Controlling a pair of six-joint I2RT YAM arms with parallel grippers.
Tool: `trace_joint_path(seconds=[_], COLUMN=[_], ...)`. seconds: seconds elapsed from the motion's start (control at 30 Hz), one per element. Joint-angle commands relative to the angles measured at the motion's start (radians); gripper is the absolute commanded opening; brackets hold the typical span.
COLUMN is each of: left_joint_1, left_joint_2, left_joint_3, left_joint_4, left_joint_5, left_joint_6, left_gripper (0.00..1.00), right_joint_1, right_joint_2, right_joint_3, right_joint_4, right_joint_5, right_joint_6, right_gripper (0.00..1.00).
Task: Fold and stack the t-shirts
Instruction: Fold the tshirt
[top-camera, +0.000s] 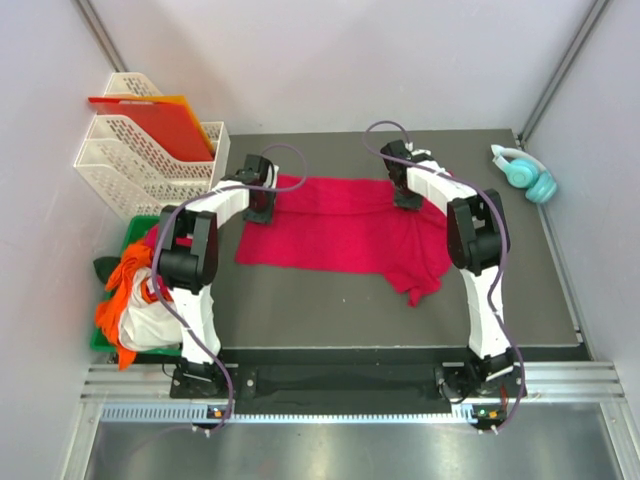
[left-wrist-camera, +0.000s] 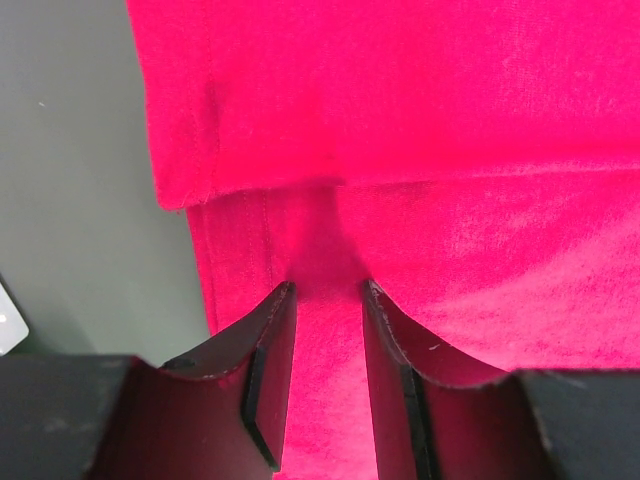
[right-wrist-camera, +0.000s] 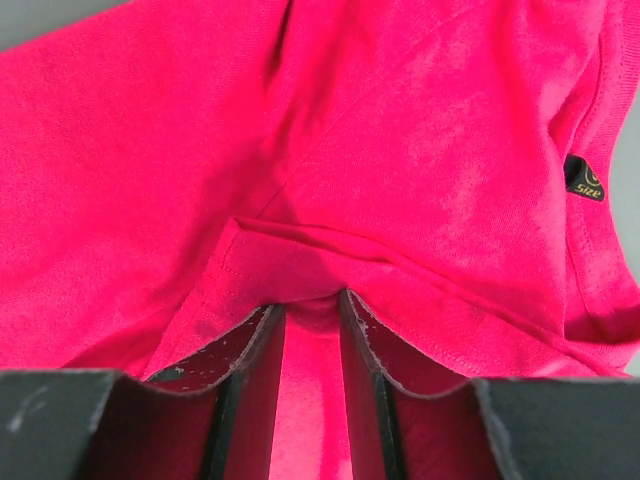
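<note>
Both claws are part open over the red shirt (top-camera: 340, 230), left claw (left-wrist-camera: 325, 290) and right claw (right-wrist-camera: 312, 300), by the far edge of the table (top-camera: 330, 320). Only my right wrist view shows its size label (right-wrist-camera: 583, 180); only the top view shows the green bin (top-camera: 140, 224) off the left edge, heaped with orange and white shirts (top-camera: 120, 288), and open table along the near edge

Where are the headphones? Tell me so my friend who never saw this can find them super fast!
Start at the dark table with the crimson t-shirt spread across it. Look to the table's far right corner, close to the wall. The headphones lie there, apart from the shirt. They are the only teal thing around, small, with round ear cups.
</note>
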Motion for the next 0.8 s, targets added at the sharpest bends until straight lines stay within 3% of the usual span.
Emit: trace_joint_path(seconds=[0.0, 0.17, 0.47, 0.67, 0.77], left_joint_1=[-0.002, -0.001, 0.002, 0.005, 0.013], left_joint_2=[0.081, 0.133, 0.26, 0.311, 0.275], left_joint_3=[0.005, 0.085, 0.285, 0.345, 0.337], left_joint_4=[-0.012, -0.042, -0.1, -0.115, -0.088], left_joint_5=[-0.012, -0.025, -0.036, -0.053, -0.053], left_joint_6=[0.005, -0.003, -0.032, -0.035, -0.043], left_gripper=[0.38, 0.38, 0.38, 0.38, 0.38], right_joint_1=[-0.025, -0.052, -0.095, -0.105, -0.1], right_joint_2=[0.084, 0.139, 0.268, 0.285, 0.207], right_joint_3=[0.097, 0.165, 0.439, 0.479, 0.401], right_joint_4=[0.001, -0.002, -0.038, -0.006, 0.062], right_joint_5=[-0.058, -0.093, -0.164, -0.204, -0.196], right_joint_6=[-0.012, -0.015, -0.039, -0.058, -0.062], right_gripper=[0.3, 0.31, 0.34, 0.36, 0.36])
